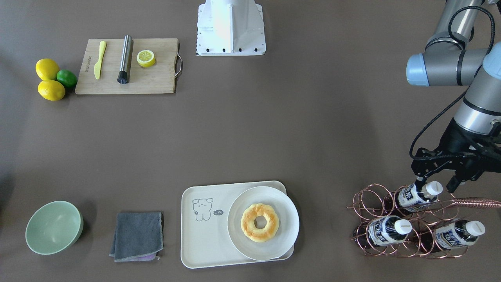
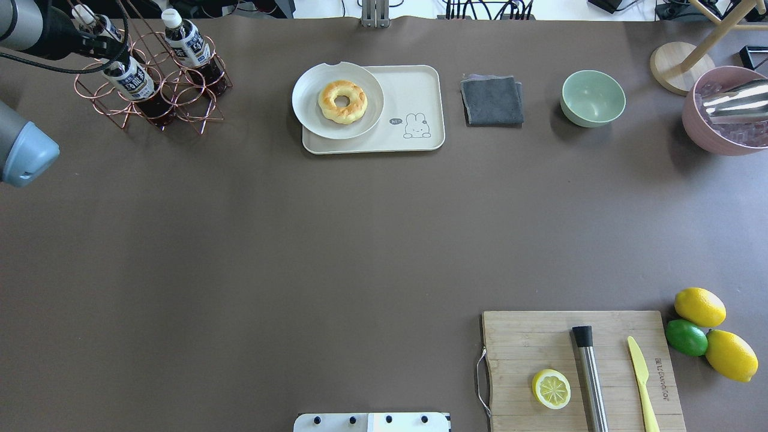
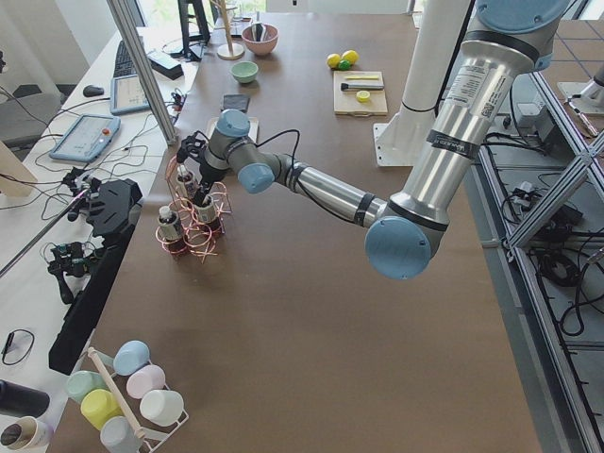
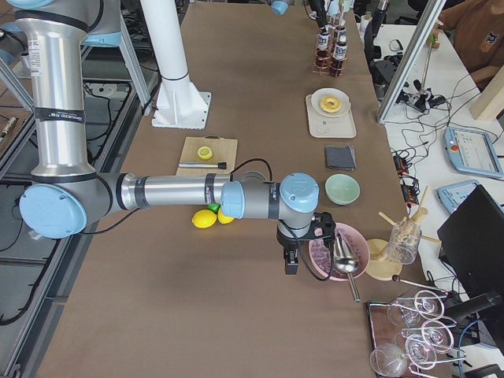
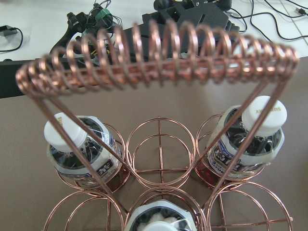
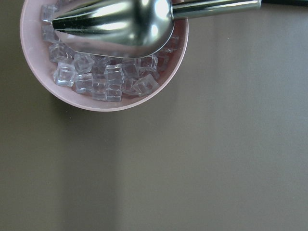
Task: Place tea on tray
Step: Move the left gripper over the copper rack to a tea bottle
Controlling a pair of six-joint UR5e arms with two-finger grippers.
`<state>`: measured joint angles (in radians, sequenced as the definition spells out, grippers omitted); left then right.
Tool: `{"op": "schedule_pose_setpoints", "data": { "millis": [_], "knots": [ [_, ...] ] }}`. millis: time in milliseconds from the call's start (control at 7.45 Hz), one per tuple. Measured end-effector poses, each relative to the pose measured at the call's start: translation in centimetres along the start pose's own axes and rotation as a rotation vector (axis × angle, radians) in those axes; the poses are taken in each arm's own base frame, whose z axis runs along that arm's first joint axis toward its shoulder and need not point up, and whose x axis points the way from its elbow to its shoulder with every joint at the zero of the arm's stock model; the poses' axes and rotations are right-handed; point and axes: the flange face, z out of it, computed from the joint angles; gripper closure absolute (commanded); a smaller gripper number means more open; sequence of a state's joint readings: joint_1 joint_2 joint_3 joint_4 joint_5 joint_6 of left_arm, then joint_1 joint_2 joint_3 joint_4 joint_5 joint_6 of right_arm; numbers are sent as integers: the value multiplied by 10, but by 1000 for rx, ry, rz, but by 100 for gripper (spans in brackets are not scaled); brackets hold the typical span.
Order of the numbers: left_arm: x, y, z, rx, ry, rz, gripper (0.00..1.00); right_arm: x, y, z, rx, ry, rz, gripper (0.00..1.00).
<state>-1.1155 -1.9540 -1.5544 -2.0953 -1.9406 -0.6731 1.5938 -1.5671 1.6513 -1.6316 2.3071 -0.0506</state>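
Observation:
Three tea bottles lie in a copper wire rack [image 1: 368, 207]. The upper tea bottle [image 1: 415, 196] lies above two lower ones [image 1: 385, 230] [image 1: 456, 234]. My left gripper [image 1: 436, 184] is open, one finger on each side of the upper bottle's white cap, just above the rack. The left wrist view shows the rack's coil handle [image 5: 159, 53] and three bottle caps below it. The cream tray [image 1: 203, 235] with the bear drawing carries a white plate [image 1: 287, 231] with a doughnut. My right gripper [image 4: 289, 260] hovers beside a pink ice bowl [image 6: 106, 57]; it is open.
A grey cloth [image 1: 137, 235] and a green bowl [image 1: 54, 227] sit beside the tray. A wooden cutting board [image 1: 156, 82] holds a yellow knife, a steel muddler and a lemon half. Two lemons and a lime [image 1: 66, 77] lie next to it. A metal scoop [image 6: 115, 19] rests in the ice.

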Motion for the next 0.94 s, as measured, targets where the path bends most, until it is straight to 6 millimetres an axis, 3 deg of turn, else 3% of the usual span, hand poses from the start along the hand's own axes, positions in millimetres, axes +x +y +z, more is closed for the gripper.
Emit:
{"op": "schedule_pose_setpoints", "data": {
  "millis": [269,403,537,940],
  "knots": [
    [0,0,0,2,2,8,71,1,1,1,-2,0,2,0],
    [0,0,0,3,2,8,94,1,1,2,-4,0,3,0],
    [-1,-1,-1,5,1,7,100,2,1,2,-4,0,4,0],
    [-10,-13,-13,21,-1,7,100,4,3,2,-4,0,8,0]
  ]
}}
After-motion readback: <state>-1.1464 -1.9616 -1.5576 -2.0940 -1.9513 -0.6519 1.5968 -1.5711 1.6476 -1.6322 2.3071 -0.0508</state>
